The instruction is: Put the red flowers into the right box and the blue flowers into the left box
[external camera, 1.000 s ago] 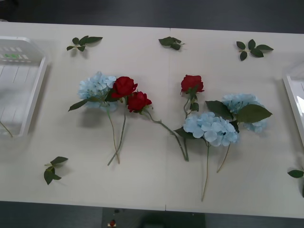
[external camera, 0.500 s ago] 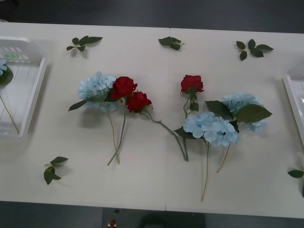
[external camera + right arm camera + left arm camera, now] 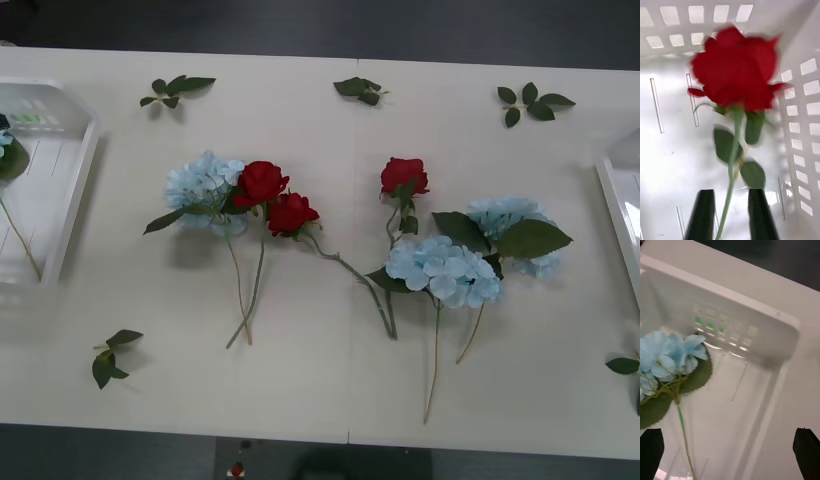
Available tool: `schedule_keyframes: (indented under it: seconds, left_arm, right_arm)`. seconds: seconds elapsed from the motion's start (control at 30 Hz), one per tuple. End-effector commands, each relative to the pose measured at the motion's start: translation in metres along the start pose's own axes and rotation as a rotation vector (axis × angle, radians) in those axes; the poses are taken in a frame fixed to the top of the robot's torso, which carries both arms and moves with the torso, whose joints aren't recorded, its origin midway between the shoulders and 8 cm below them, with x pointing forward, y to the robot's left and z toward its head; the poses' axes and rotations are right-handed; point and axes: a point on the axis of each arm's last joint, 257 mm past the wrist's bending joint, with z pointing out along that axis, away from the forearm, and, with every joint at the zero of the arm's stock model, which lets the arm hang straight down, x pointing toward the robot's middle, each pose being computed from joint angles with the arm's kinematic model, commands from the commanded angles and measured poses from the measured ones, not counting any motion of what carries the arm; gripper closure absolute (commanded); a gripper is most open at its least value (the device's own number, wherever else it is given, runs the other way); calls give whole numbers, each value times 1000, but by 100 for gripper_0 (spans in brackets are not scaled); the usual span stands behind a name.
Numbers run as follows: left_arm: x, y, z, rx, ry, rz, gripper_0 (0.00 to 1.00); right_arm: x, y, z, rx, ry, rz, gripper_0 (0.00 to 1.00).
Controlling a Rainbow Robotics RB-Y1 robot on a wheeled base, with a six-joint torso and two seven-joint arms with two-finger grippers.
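Observation:
In the right wrist view a red flower (image 3: 737, 67) hangs blurred over the floor of the right box (image 3: 670, 157). Its stem runs down between the black fingers (image 3: 702, 213) of my right gripper (image 3: 731, 225), which stand apart and open around it. My left gripper (image 3: 730, 453) is open above the left box (image 3: 763, 352), where a blue flower (image 3: 670, 356) lies on its big leaf. On the table lie three red flowers (image 3: 260, 182) (image 3: 292, 213) (image 3: 404, 176) and three blue flowers (image 3: 203, 182) (image 3: 445, 270) (image 3: 510, 215). The left box (image 3: 70, 190) and right box (image 3: 620, 230) sit at the table's ends.
Loose green leaf sprigs lie along the far side of the table (image 3: 175, 90) (image 3: 360, 90) (image 3: 530, 102), near the front left (image 3: 110, 360) and at the right edge (image 3: 622, 366). Stems of the table flowers cross each other in the middle.
At the view's left edge a blue flower head has come into sight inside the left box and lies there now. The flowers on the table have not moved.

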Motion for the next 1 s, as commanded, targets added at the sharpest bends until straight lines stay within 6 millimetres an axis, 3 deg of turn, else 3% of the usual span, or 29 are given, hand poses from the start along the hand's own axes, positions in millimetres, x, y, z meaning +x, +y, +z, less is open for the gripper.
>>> schedule_keyframes:
  seconds: [0.03, 0.23, 0.43, 0.7, 0.83, 1.0]
  left_arm:
    - [8, -49, -47, 130, -15, -53, 0]
    - [68, -95, -89, 219, 41, -44, 0]
    - [130, -149, -101, 337, 116, -138, 0]
    - [209, -208, -84, 362, 198, -117, 0]
    - [232, -228, -72, 316, 213, -46, 0]
    - [246, -244, -61, 237, 260, 21, 0]
  right_arm:
    - [-18, -11, -12, 8, -42, -16, 13]
    - [-18, 25, -28, -148, -11, 47, 11]
    - [-6, 68, -52, -296, 56, 30, 11]
    - [29, 132, -71, -413, 88, 56, 11]
    - [45, 167, -79, -441, 94, 90, 11]
    - [66, 211, -81, -469, 119, 113, 11]
